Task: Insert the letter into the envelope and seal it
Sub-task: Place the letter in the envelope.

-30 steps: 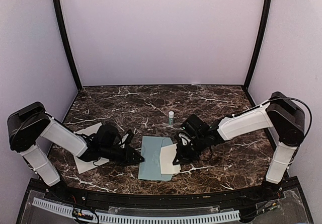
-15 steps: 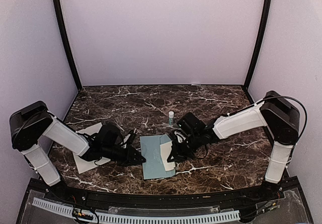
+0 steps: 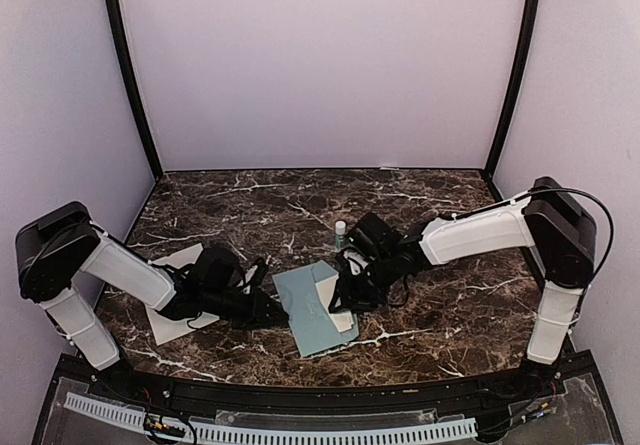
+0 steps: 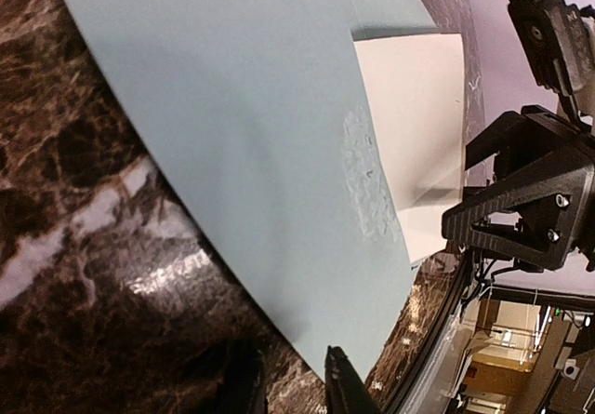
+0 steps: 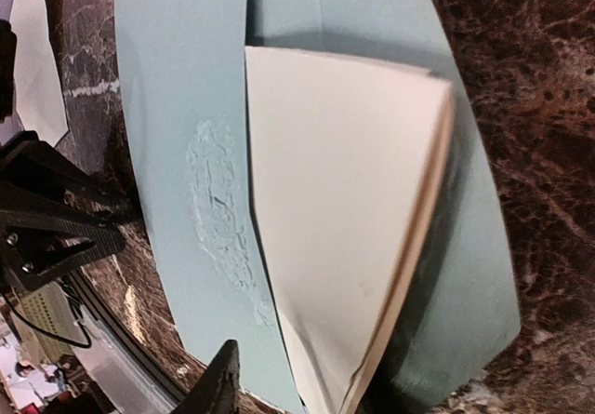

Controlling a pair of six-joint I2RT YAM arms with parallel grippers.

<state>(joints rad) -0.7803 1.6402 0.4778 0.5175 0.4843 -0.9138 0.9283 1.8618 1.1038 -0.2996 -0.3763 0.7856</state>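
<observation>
**Q:** Which step is shown?

**A:** Insertion. The folded cream paper letter [image 5: 344, 209] sits partly inside the pale teal paper envelope [image 5: 177, 153]. My left gripper [image 4: 290, 386] stands slightly apart at the envelope's edge. My right gripper [image 3: 348, 293] is partly apart.

**Q:** Next?

**A:** Probably pushing the letter fully home, with the envelope steadied.

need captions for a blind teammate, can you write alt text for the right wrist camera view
A pale teal envelope lies on a dark marble table with a folded cream letter lying on it. A rough crinkled patch marks the envelope beside the letter, and one black fingertip pokes in at the bottom edge.
</observation>
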